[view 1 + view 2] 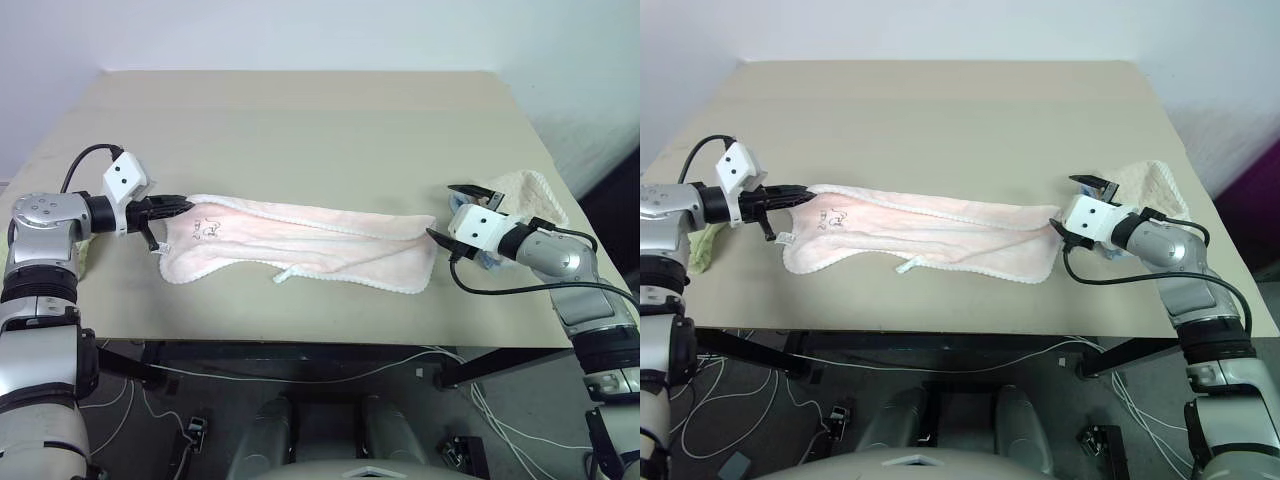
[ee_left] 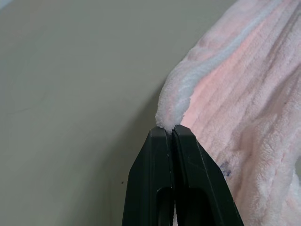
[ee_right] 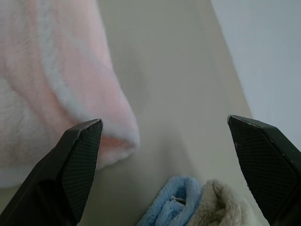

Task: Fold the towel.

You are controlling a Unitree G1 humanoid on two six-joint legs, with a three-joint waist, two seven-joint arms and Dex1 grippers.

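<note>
Pink towel (image 1: 300,240) stretched long and narrow across the front half of the table (image 1: 300,110), running left to right, already doubled lengthwise into a loose strip with a white fluffy edge along the top and a small loop tag hanging at the near edge. Left gripper (image 1: 178,206) pinching the towel's left corner, fingers pressed together on the white hem, clear in the left wrist view where the hem (image 2: 171,106) bunches right at the fingertips. Corner lifted slightly off the table, rest of the strip lying slack and a little rumpled. Right gripper (image 1: 452,215) spread wide, fingers well apart, sitting at the towel's right end but gripping nothing; in the right wrist view one fingertip (image 3: 84,141) just beside the rounded pink end, the other out over bare table. Cream towel (image 1: 525,195) heaped at the right table edge behind the right arm, a blue cloth (image 3: 169,207) and a beige one tucked near that gripper; a yellow-green cloth (image 1: 702,245) at the left edge under the left arm. Judged progress: first lengthwise fold roughly in, not tidy; crosswise folds yet to do. Likely next: right end to be grasped, strip pulled taut, then one end brought over the other. Risk: slack middle wrinkling, layers slipping apart when lifted.
</note>
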